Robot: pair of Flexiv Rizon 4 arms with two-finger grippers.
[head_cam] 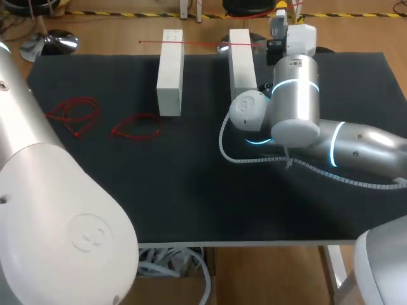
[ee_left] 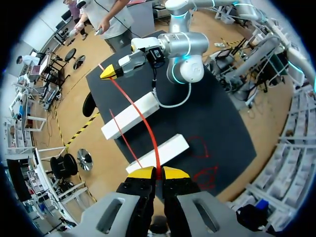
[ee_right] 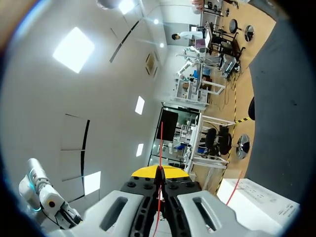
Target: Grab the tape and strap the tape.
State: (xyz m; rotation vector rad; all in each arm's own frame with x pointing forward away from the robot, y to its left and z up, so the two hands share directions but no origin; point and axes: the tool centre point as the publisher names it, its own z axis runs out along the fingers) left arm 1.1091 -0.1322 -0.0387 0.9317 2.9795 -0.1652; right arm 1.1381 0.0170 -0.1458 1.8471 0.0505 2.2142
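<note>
Head: red tape [head_cam: 191, 42] spans two white blocks [head_cam: 170, 73]. Its far end stops just short of the right arm. Two red loops [head_cam: 137, 127] lie on the mat nearby.
Left wrist: left gripper [ee_left: 158, 171] pinches another red tape; right gripper [ee_left: 109, 73] apparently holds the other end.
Right wrist: fingers closed narrow on the tape.

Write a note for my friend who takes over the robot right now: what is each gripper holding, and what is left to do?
The left gripper is shut on the red tape.
The right gripper is shut on the same tape.
The tape hangs between the two grippers, beyond the two white blocks.
Two red loops lie on the black table, away from both grippers.
Done: the tape is grabbed.
Left: probably the strapping itself; no finished strap shows on the blocks.
</note>
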